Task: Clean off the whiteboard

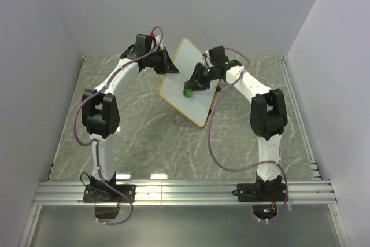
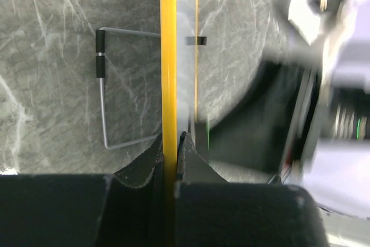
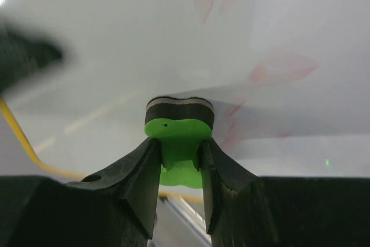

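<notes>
Pinching small green felt-faced eraser block (image 3: 178, 128) in right hand (image 3: 179, 146) against large white orange-framed whiteboard (image 3: 115, 39); clamping its edge in left hand (image 2: 171, 143); judging erasing partway, faint red smears (image 3: 277, 69) remaining.

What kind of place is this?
Likely a robotics lab test cell: plain white walls enclose a marble-patterned table, and an aluminium rail at its near edge carries the left arm and right arm.

Grey marbled table (image 1: 156, 143), metal rails (image 1: 185, 192) along its near edge
</notes>
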Motion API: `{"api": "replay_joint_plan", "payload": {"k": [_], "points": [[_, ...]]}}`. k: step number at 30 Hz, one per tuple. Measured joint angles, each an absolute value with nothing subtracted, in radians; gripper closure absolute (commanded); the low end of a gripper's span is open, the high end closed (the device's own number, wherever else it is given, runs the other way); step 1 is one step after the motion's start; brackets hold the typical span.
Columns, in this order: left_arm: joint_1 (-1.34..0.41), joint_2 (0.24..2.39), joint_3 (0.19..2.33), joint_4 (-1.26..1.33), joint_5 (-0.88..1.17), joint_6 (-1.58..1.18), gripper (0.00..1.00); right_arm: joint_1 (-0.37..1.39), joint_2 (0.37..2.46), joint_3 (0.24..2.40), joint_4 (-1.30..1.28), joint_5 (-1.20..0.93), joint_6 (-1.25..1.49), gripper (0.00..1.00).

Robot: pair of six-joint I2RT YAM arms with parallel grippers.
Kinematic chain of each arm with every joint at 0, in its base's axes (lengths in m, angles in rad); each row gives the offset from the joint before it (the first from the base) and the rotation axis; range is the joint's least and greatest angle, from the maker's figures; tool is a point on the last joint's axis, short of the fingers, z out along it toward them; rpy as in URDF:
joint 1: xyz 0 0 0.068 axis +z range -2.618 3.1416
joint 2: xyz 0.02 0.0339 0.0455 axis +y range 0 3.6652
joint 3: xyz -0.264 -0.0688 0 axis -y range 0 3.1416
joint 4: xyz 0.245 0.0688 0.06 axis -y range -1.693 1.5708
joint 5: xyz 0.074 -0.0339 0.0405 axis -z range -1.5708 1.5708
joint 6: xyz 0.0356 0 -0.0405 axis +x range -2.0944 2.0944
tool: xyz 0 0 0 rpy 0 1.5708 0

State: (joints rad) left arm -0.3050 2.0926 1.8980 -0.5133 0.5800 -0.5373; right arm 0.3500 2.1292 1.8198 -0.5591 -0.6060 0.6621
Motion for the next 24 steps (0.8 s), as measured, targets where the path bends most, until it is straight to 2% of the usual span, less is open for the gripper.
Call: {"api": "replay_joint_plan", "payload": {"k": [5,9,17,24], "points": [[-0.303,2.100,1.903,-0.512,0.585,-0.522,1.00,0.451,1.978,1.575,-0.511,-0.644,0.622,1.00],[-0.302,2.102,1.901,-0.500,0.603,-0.504,1.00,0.471,1.971,1.552,-0.528,-0.660,0.615,1.00],[-0.296,2.094,1.867,-0.460,0.610,-0.506,1.00,0.418,2.197,1.967,-0.817,-0.698,0.640,1.00],[-0.303,2.068,1.846,-0.467,0.585,-0.536,1.00,0.274,2.432,2.368,-0.698,-0.566,0.768,1.00]]}}
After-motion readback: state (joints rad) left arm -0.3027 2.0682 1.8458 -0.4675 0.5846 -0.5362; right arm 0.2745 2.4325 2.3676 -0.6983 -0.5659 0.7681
